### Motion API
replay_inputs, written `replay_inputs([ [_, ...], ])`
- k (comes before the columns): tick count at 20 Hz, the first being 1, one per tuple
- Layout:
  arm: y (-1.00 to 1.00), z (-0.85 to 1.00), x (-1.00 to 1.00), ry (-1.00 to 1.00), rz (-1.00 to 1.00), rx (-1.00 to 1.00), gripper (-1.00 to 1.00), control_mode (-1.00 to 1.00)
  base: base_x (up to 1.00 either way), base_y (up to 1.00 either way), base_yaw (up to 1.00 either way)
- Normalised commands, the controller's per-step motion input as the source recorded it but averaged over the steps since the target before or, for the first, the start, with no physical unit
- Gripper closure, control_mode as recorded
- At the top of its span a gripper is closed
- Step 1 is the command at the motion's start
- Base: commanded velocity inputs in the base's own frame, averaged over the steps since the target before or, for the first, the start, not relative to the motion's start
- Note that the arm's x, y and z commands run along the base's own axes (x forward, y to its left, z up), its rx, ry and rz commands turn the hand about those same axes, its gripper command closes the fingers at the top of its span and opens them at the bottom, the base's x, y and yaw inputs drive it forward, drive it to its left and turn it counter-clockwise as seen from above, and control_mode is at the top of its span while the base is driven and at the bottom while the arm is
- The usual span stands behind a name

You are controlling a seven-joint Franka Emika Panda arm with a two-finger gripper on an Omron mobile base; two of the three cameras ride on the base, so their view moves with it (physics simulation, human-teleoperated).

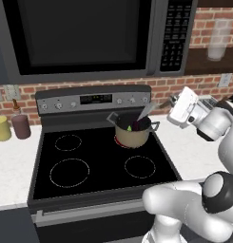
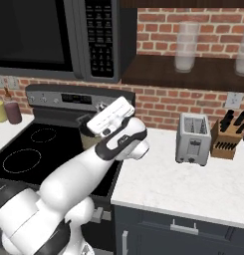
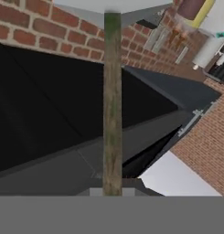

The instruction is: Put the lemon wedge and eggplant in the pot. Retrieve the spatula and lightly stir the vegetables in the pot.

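Spatula [image 1: 147, 111] — thin straight handle, light-grey flat blade — is held in the closed gripper [image 1: 173, 101] and slanted down into the beige, dark-rimmed pot [image 1: 132, 131] on the stove [image 1: 89, 163].

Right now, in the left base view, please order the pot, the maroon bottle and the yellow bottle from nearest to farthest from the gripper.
1. The pot, just left of the gripper, on the stove.
2. The maroon bottle, far left counter.
3. The yellow bottle, farther left, at the edge.

Glossy white arm [image 1: 184, 209], dk joints.
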Motion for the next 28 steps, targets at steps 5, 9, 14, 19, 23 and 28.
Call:
replay_inputs([
  [5, 0.00, -0.35, 0.43, 0.00, -0.15, -0.07, 1.00, -1.00, 0.00, 0.00, 0.00],
  [9, 0.01, -0.09, 0.44, 0.03, -0.12, -0.03, 1.00, -1.00, 0.00, 0.00, 0.00],
  [14, 0.23, 0.00, 0.36, 0.05, -0.08, -0.01, 1.00, -1.00, 0.00, 0.00, 0.00],
  [19, 0.42, 0.00, 0.15, 0.10, -0.04, 0.00, 1.00, -1.00, 0.00, 0.00, 0.00],
  [23, 0.43, -0.07, 0.14, 0.12, -0.01, 0.00, 1.00, -1.00, 0.00, 0.00, 0.00],
  [28, 0.30, 0.00, 0.31, 0.09, -0.01, 0.00, 1.00, -1.00, 0.00, 0.00, 0.00],
])
